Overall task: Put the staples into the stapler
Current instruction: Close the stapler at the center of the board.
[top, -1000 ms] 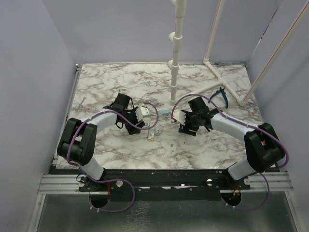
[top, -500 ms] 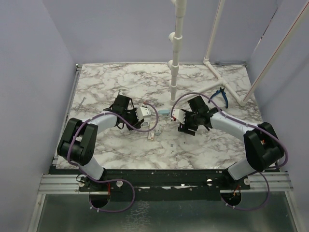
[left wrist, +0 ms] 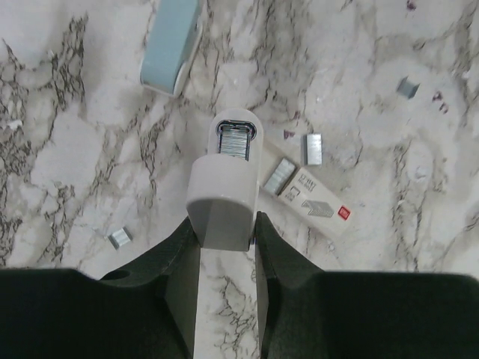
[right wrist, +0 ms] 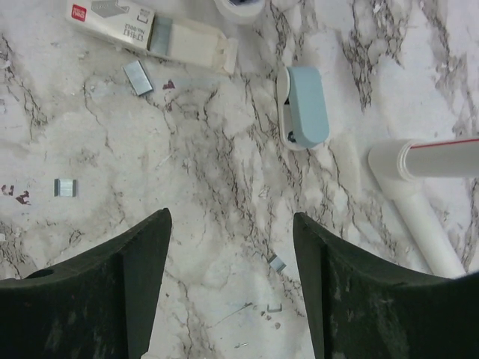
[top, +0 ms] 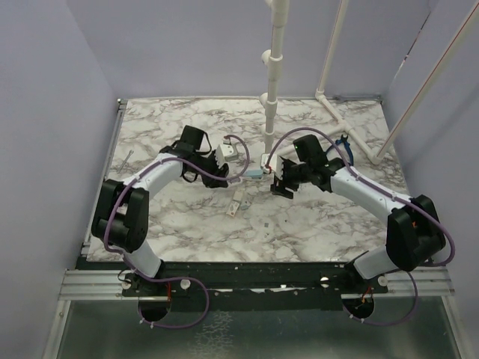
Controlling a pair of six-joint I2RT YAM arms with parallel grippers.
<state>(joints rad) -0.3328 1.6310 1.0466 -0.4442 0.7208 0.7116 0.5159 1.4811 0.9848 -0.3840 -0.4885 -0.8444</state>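
Top camera: from above and behind the arm bases, we look down over the whole table [top: 172, 127] from afar.
Left wrist: we look down past our left fingers [left wrist: 168, 284] and the white piece [left wrist: 222, 202] they clamp, close to the tabletop.
Right wrist: we look down between our spread right fingers [right wrist: 142, 269], equally close.
Shared: we see the stapler [top: 257, 173] in all three views, and the staple box [left wrist: 318, 203] from both wrists.

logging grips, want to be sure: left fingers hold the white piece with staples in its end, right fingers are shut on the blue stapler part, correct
No: the right wrist view shows the right fingers open and empty, with the blue stapler part lying on the table beyond them. The left fingers do hold the white piece with staples in its end.
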